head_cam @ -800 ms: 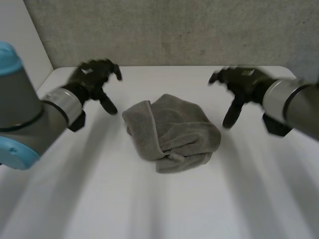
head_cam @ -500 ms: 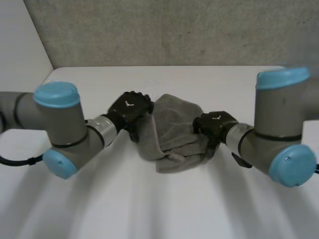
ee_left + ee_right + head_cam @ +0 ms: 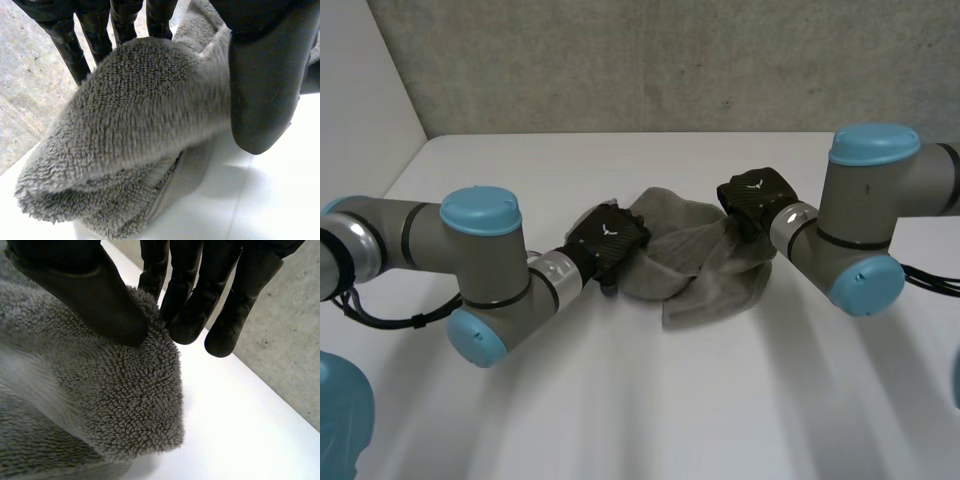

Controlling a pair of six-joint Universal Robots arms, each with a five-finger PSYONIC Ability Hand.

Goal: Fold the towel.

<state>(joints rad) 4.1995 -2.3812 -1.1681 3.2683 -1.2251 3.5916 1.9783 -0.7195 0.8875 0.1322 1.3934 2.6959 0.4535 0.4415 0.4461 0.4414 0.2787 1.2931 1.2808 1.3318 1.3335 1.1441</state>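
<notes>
Grey towel (image 3: 712,272) in left robot hand (image 3: 608,238)

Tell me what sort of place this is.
Probably a robot lab or test bench: a white table, a plain grey wall behind it, and the left hand and right hand pinching a grey towel.

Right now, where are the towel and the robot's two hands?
towel (image 3: 710,270), head view, middle of the bunched cloth.
left hand (image 3: 608,238), head view, back of the hand.
right hand (image 3: 752,195), head view, back of the hand.
</notes>
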